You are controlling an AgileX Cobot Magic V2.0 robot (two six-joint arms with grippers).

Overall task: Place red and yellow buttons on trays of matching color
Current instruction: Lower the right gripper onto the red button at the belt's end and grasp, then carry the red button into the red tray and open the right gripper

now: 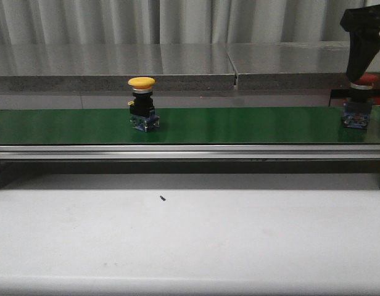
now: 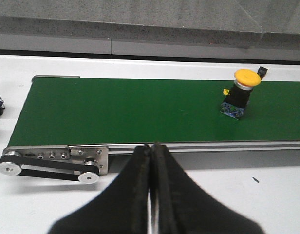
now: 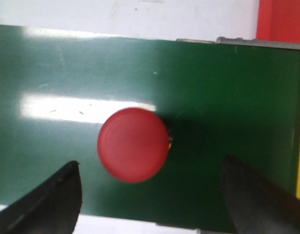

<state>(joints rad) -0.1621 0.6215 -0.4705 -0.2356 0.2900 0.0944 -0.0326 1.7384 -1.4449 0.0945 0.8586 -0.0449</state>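
From my station, the right end effector (image 3: 150, 195) hung wide open directly above the red button (image 3: 133, 145), its fingers (image 3: 47, 202) well apart on either side and gripping nothing. That button stood upright at the right end of the green conveyor belt (image 1: 239, 125). The yellow button (image 1: 142, 103) stood left of centre on it. My left end effector (image 2: 151, 195) was pressed closed, empty, over the white tabletop (image 1: 190, 234).

belt (image 1: 239, 126): one button (image 1: 142, 105) left-centre | other button (image 1: 356, 110) far right
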